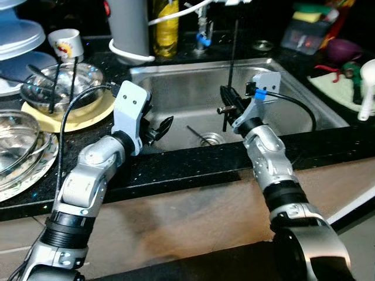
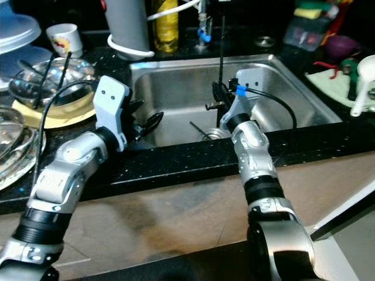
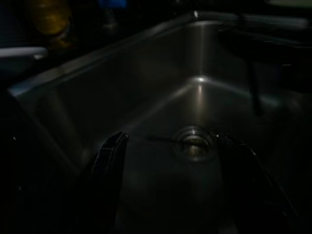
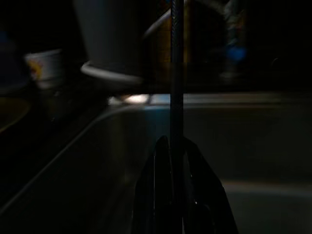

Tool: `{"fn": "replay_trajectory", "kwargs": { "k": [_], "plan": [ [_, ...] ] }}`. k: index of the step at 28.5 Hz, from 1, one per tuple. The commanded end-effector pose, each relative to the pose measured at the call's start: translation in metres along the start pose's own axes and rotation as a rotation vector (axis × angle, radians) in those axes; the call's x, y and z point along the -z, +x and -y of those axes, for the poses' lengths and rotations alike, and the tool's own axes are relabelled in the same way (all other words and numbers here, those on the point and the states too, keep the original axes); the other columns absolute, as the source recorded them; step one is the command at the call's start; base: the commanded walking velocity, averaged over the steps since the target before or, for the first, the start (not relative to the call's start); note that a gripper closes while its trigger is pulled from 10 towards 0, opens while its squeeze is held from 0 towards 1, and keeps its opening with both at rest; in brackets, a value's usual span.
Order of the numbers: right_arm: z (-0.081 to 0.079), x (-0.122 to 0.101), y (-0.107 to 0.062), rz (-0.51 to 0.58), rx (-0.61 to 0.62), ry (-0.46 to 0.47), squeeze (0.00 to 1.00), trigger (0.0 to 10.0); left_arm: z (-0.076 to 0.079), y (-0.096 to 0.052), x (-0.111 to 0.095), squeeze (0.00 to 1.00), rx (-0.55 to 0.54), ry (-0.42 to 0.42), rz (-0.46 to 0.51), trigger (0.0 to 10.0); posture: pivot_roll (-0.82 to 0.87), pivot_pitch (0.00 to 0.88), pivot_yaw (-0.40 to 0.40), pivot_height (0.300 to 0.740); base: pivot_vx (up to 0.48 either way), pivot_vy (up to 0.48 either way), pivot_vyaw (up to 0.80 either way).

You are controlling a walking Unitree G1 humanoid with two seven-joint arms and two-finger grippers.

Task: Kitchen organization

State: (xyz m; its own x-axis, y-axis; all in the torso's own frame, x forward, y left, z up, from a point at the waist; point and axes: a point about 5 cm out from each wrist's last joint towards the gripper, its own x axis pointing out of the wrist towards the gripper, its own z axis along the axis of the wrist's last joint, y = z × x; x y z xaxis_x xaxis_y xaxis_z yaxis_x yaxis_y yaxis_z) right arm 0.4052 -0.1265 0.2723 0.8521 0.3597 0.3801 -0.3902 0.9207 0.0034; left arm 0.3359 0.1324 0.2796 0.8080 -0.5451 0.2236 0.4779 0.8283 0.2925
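Right tool [image 1: 229, 108] hangs over the sink [image 1: 293, 96], fingers pressed together on one thin black rod [image 1: 231, 64], held upright, probably lifted clear of the basin for moving out. Left tool [image 1: 158, 130] sits at the sink's near-left corner, fingers spread, holding nothing; the left wrist view looks between them at the drain [image 3: 194, 145]. One more thin rod [image 1: 195, 132] lies on the sink floor, touching the drain; judged next to fetch. Left of the sink on the surface [image 1: 193, 167]: one steel bowl [image 1: 88, 79] with two dark sticks leaning in it, one cup [image 1: 66, 43] behind.
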Motion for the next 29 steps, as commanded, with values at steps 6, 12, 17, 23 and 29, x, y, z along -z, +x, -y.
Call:
{"fn": "replay_trajectory", "kwargs": {
  "k": [6, 12, 17, 23, 29],
  "plan": [
    [-0.013, 0.0, 0.015, -0.098, -0.139, -0.148, 0.0, 10.0, 0.008, -0.008, -0.002, 0.0, 0.137, 0.067, -0.044, 10.0, -0.04, 0.31, -0.018, 0.74, 0.0, 0.0, 0.0],
    [-0.009, 0.001, 0.018, -0.283, -0.265, -0.418, 0.0, 10.0, 0.011, -0.011, -0.006, 0.0, 0.194, 0.116, -0.061, 10.0, -0.04, 0.32, -0.022, 0.74, 0.0, 0.0, 0.0],
    [0.002, -0.006, 0.018, -0.353, -0.295, -0.554, 0.0, 10.0, 0.01, -0.013, -0.008, 0.0, 0.199, 0.127, -0.064, 10.0, -0.04, 0.321, -0.025, 0.74, 0.0, 0.0, 0.0],
    [0.019, -0.017, 0.017, -0.451, -0.313, -0.808, 0.0, 10.0, 0.009, -0.014, -0.01, 0.0, 0.222, 0.144, -0.072, 10.0, -0.05, 0.31, -0.02, 0.74, 0.0, 0.0, 0.0],
    [0.025, -0.018, 0.015, -0.526, -0.351, -0.885, 0.0, 10.0, 0.009, -0.014, -0.011, 0.0, 0.233, 0.157, -0.078, 10.0, -0.05, 0.297, -0.023, 0.74, 0.0, 0.0, 0.0]
  ]
}}
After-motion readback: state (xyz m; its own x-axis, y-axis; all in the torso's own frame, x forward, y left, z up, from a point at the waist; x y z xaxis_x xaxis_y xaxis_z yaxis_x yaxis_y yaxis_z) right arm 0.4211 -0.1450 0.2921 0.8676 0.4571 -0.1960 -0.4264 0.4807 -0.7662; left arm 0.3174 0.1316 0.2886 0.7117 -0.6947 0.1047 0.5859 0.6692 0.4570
